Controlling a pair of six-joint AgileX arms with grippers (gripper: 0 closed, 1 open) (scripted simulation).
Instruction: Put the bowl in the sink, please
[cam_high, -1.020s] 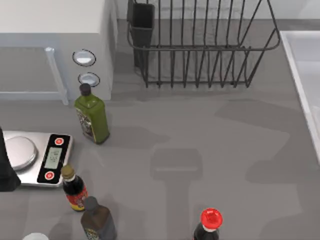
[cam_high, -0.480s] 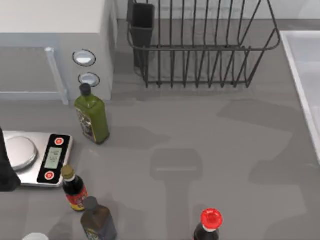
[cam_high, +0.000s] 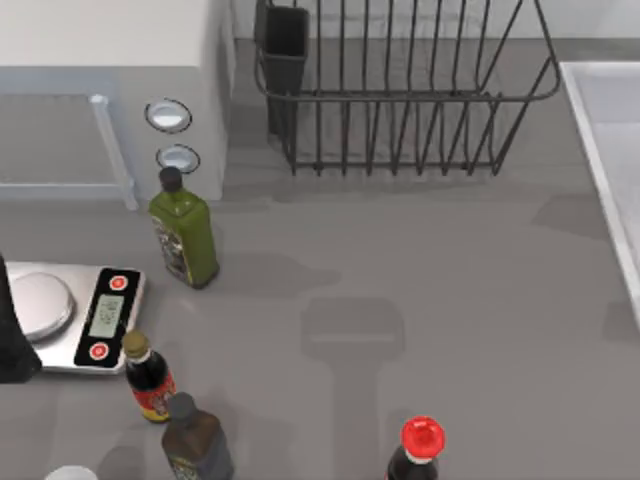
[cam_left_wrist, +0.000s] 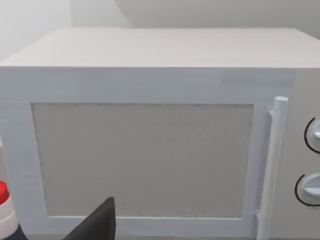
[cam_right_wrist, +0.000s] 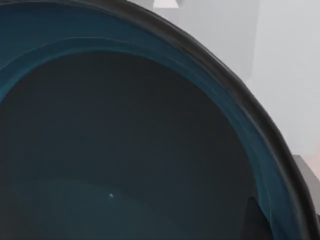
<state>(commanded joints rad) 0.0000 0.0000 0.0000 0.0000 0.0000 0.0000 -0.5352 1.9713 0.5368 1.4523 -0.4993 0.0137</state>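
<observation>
Grey countertop (cam_high: 400, 260) carries, left to right in the top view: white microwave (cam_high: 110, 90), kitchen scale (cam_high: 75, 315), green bottle (cam_high: 185, 235), black wire dish rack (cam_high: 400, 95), sink (cam_high: 610, 130) at the right edge. Right wrist view: bowl (cam_right_wrist: 125, 145) very close, blue inner wall, dark base. Cannot tell the grip state of either gripper.

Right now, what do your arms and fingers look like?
My left arm is a plain black, blocky shape at the table's left edge in the top view. In the left wrist view, one finger is dark grey, smooth and tapers to a point. I see no cables or markings on either.
</observation>
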